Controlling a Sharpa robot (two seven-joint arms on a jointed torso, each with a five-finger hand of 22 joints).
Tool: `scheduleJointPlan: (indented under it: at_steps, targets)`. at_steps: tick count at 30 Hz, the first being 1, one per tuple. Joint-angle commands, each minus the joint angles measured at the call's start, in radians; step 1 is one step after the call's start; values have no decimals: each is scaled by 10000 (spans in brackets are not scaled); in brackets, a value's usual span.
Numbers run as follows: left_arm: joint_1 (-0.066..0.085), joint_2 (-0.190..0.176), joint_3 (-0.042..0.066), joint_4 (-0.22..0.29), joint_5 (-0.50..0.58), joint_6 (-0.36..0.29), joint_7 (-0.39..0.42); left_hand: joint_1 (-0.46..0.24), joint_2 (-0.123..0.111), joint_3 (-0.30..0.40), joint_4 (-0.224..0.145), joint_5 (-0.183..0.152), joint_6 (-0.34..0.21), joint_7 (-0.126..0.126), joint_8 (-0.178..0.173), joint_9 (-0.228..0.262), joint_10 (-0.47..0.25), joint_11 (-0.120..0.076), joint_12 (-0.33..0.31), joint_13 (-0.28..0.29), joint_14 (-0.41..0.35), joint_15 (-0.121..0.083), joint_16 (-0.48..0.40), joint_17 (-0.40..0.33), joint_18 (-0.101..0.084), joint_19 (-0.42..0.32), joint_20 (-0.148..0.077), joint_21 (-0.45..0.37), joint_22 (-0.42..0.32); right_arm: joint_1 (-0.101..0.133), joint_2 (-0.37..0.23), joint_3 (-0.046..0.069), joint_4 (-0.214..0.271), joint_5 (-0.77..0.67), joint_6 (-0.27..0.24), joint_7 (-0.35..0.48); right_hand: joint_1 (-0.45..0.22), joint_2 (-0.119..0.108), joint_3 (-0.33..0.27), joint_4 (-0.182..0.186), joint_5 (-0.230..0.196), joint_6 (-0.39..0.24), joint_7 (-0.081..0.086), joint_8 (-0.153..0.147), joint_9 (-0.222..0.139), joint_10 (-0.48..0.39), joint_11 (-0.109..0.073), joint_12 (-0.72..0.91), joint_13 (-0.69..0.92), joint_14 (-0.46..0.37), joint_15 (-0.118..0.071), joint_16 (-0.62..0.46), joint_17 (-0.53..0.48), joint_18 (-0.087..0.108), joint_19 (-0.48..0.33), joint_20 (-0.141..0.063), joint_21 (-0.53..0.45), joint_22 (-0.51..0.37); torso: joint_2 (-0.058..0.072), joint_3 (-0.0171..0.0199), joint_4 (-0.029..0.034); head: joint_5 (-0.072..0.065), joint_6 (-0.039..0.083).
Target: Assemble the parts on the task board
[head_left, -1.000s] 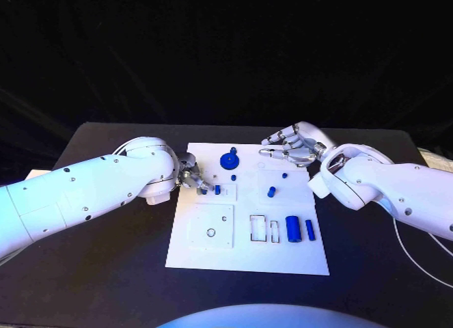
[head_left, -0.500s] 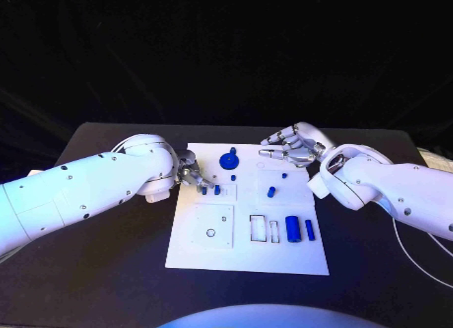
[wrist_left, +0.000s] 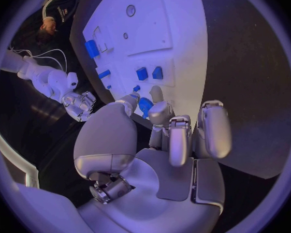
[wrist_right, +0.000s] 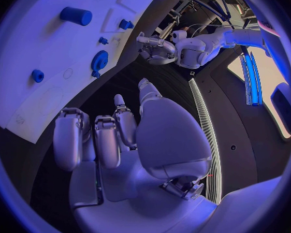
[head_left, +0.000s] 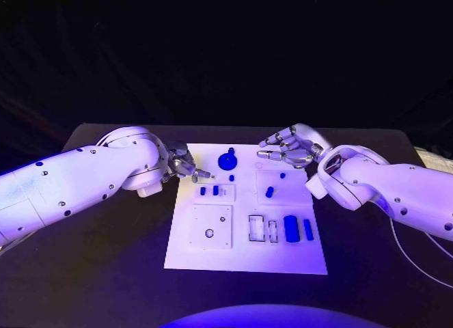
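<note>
The white task board [head_left: 246, 253] lies in the middle of the black table. A blue gear [head_left: 228, 161] stands near its far edge, with two small blue blocks [head_left: 208, 190] and small pegs [head_left: 270, 192] below it. A blue cylinder [head_left: 291, 228] and a thin bar [head_left: 308, 229] lie at the near right. My left hand [head_left: 185, 167] hovers at the board's far-left edge, just left of the gear, fingers loosely bent, nothing in it [wrist_left: 165, 134]. My right hand [head_left: 290, 147] hangs over the far edge right of the gear, fingers apart and bent, holding nothing [wrist_right: 119, 134].
Bare black table [head_left: 108, 273] surrounds the board on all sides. A white cable [head_left: 408, 256] trails beside my right arm. The board's near-left square plate [head_left: 210, 227] has small holes, and open rectangular slots [head_left: 257, 228] sit next to the cylinder.
My left hand has drawn back from the two small blue blocks toward the far-left edge of the board; both blocks stay on the board. The right hand has hardly moved.
</note>
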Motion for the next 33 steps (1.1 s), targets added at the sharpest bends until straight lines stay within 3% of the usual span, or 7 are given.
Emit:
scheduleJointPlan:
  at_steps: [1,4,7,12,20,27,33]
  targets:
    - [74,-79,42,-23,2015,-1816,1705,113,-9,-415,108,34,-578,254,-279,-132,-1420,227,-1933,-2044,775,240,-500,1898,473,-804,127,-1572,-1268,-18,17,0,-10,-16,139,72,-29,107,-60,18,55,62,-27,13,11,-25,-17,-28,664,884,-8,-41,2023,89,-31,2,-28,-1,-10,8,7,-15,37]
    - [107,-99,19,-165,2571,-2345,2811,623,117,-845,5,28,-1675,864,-798,-506,-3027,788,-3172,-2945,-1126,793,-3685,-1646,1127,-3048,503,-5617,-4608,-27,28,0,-23,-14,137,71,-29,107,-60,18,55,62,-27,13,11,-25,-17,-28,664,884,-8,-41,2023,89,-31,2,-28,-1,-10,6,24,-37,79]
    - [122,3,-195,-361,1789,-2376,4003,2431,155,-533,-702,27,-2319,1292,-1202,-979,-4064,1250,-4157,-3744,-2892,1177,-6618,-4496,1126,-3563,891,-6810,-5421,-37,45,-1,-46,-12,132,71,-29,107,-60,18,55,62,-27,13,11,-25,-17,-28,664,884,-8,-41,2023,89,-31,2,-28,-1,-18,7,35,-43,108]
    - [19,387,-560,-681,-272,-2200,5426,4032,65,183,-1207,30,-2144,1343,-2074,-2167,-4341,1381,-5591,-5312,-3140,1264,-7440,-5406,1277,-3394,1091,-7629,-6116,-50,69,-1,-73,-11,114,90,-30,116,-75,19,60,63,-28,13,12,-33,-18,-40,653,884,-9,-44,2020,90,-32,1,-32,-7,-5,-29,17,-130,159]
    - [-345,997,-712,-1242,-2546,-2584,6279,4617,-319,298,-1659,39,-1399,1262,-3062,-3507,-4128,1409,-6725,-6977,-2652,1206,-7309,-5850,1250,-2735,1042,-7789,-6374,-80,28,-1,-73,-10,56,113,-24,123,-76,16,68,62,-28,12,12,-48,-18,-64,635,877,-9,-62,1995,96,-43,1,-47,-34,3,-15,-1,-152,202]
    - [-520,1434,-723,-1642,-3594,-2757,6415,4546,-384,471,-1760,49,-854,1169,-3521,-4122,-3672,1314,-7122,-7807,-607,1077,-3930,-2798,1232,-1590,910,-6950,-5882,-95,26,0,-76,-7,-105,144,19,158,-85,-8,127,49,-27,3,12,-107,-19,-150,571,855,-10,-124,1912,122,-95,0,-119,-166,6,-10,11,-164,224]
    - [-581,1762,-724,-1876,-4151,-2413,6027,4379,-435,658,-1753,49,-301,1084,-3779,-4490,-3142,1226,-7452,-8406,196,974,-2285,-1095,769,-384,807,-4088,-3393,-98,38,0,-62,-3,-169,159,32,175,-94,-15,170,46,-26,1,13,-106,-18,-147,573,851,-11,-136,1897,126,-104,-1,-134,-190,13,-3,-4,-147,203]
